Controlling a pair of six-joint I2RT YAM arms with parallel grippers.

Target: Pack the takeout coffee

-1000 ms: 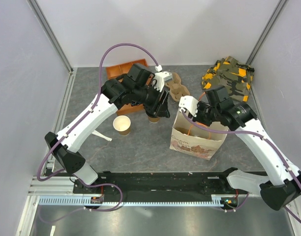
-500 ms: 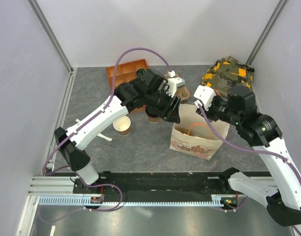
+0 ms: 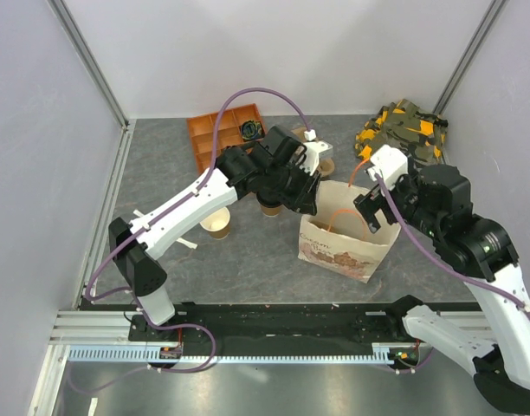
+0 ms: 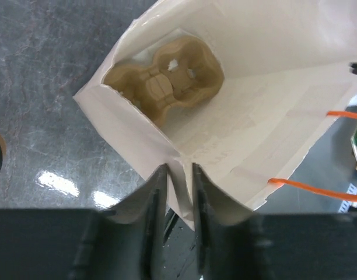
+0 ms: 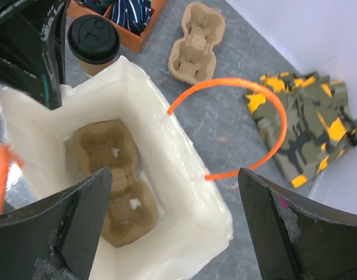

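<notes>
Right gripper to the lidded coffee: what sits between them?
In the right wrist view, the open paper bag, a cup carrier at its bottom; the coffee stands just past its far wall.

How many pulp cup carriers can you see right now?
2. The first carrier lies at the bottom of the paper bag; the second carrier sits on the table behind it. Others could be hidden from these views.

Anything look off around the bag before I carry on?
Nothing spilled or torn. One oddity: the carrier lies in the bag with both pockets empty, while the lidded cup stands upright outside it. The left gripper pinches the bag's rim.
</notes>
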